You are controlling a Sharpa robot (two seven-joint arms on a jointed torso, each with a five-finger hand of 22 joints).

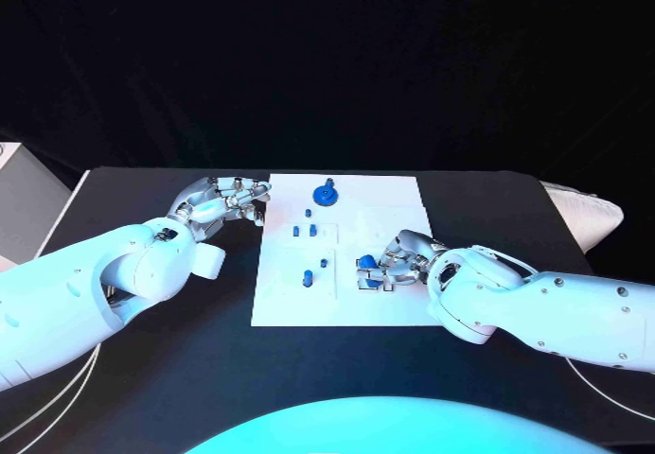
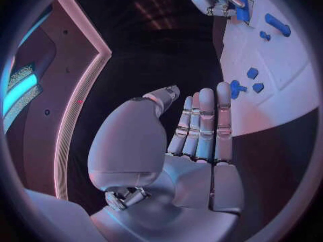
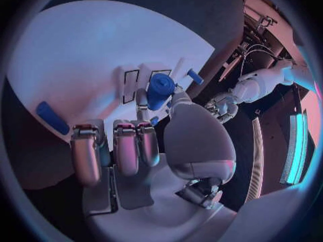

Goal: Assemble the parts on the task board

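Note:
The white task board (image 1: 342, 303) lies in the middle of the black table. My right hand (image 1: 398, 265) hovers over its right half and pinches a blue round part (image 3: 160, 90) between thumb and a finger; the same part (image 1: 367, 263) shows at its fingertips. My left hand (image 1: 225, 200) hovers at the board's far left corner, fingers stretched out side by side (image 2: 202, 126) and holding nothing. A blue round part (image 1: 325, 194) stands near the board's far edge. Small blue parts (image 1: 303, 230) and blue oblong pieces (image 1: 308, 277) lie on the left half.
A blue oblong piece (image 3: 51, 117) lies on the board beside my right hand's fingers, and a blue peg (image 3: 194, 77) lies beyond the held part. A white box (image 1: 21, 199) stands off the table's far left; a pale object (image 1: 587, 213) lies at the far right.

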